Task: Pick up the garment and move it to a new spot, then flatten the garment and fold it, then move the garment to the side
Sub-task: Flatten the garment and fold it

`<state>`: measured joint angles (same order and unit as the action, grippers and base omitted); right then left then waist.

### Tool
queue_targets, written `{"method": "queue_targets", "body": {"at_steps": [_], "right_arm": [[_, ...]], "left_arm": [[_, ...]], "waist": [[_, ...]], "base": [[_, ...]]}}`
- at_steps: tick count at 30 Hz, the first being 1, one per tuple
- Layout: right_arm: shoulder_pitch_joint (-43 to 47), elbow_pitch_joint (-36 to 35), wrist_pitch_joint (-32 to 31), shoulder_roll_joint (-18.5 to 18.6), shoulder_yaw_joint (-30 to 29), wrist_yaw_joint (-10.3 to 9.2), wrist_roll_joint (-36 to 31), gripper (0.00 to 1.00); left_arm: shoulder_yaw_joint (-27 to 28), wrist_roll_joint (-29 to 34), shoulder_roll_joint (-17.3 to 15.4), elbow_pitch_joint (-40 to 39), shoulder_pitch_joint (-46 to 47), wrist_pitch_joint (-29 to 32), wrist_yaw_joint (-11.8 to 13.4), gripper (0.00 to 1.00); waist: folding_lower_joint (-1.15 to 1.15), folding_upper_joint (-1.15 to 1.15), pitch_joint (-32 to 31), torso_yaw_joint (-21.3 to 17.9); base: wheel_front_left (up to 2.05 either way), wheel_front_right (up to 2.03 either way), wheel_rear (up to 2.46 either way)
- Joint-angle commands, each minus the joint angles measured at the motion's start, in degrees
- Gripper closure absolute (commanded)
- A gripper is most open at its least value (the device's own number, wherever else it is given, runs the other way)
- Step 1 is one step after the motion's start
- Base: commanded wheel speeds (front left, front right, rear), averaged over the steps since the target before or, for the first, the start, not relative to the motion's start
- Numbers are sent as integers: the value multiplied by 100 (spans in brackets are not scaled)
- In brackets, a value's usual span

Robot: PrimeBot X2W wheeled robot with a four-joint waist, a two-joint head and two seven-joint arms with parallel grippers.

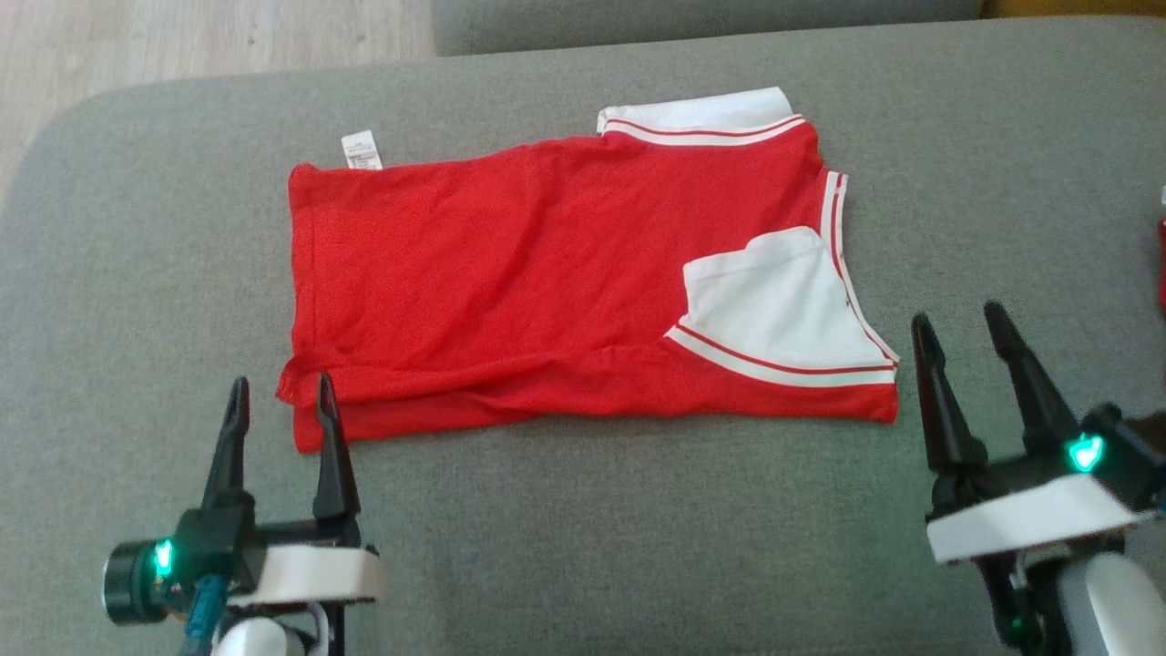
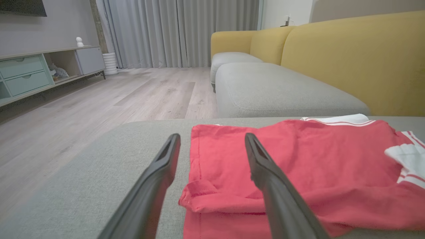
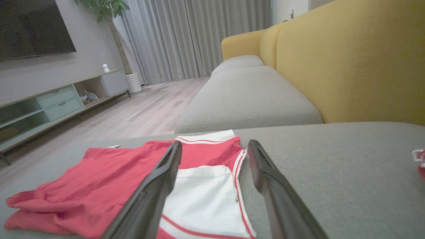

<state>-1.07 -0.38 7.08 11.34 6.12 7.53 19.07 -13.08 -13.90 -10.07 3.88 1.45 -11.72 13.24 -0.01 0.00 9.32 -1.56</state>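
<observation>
The left gripper (image 1: 281, 383) and right gripper (image 1: 956, 314) are spread wide and empty; the limp, light, apparently doubled shirt (image 1: 510, 273) is best pinched at its near corners.

A: What colour is seen on the garment (image 1: 510, 273)?
B: Red is seen, with white panels edged in thin red-and-white stripes.
A: And what is noted around it?
B: The cushion (image 1: 638, 528) is shown in plain grey, the sofa back (image 2: 348, 59) in mustard yellow, the floor (image 2: 99, 99) in pale wood grain, the curtains (image 2: 166, 30) in grey.
</observation>
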Motion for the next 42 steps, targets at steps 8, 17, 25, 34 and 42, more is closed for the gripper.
{"method": "queue_targets", "body": {"at_steps": [8, 17, 25, 34, 42], "right_arm": [[434, -601, -341, -289, -87, -4, -116, 0], [497, -720, -520, -331, -151, -4, -97, 0], [261, 151, -927, -170, -220, -4, 53, 0], [-492, 1547, -1023, -16, 222, -4, 528, 0], [-1062, 2456, -1582, 35, 630, -4, 1091, 47]], "left_arm": [[98, -55, -122, -59, -111, 351, 61, 0], [69, -230, -159, 88, -16, 656, -33, 0], [49, -814, -47, 979, 579, 1340, -456, 0], [185, -1384, 1, 1949, 1173, 2095, -717, 0], [161, -1944, 84, 2122, 1271, 3046, -1008, 100]], "waist": [[1, 0, -202, -56], [1, 0, -150, -49], [1, 0, 142, 24], [1, 0, 377, 27], [1, 0, 485, 86]], "base": [[0, 0, 0], [0, 0, 0], [0, 0, 0], [0, 0, 0], [0, 0, 0]]}}
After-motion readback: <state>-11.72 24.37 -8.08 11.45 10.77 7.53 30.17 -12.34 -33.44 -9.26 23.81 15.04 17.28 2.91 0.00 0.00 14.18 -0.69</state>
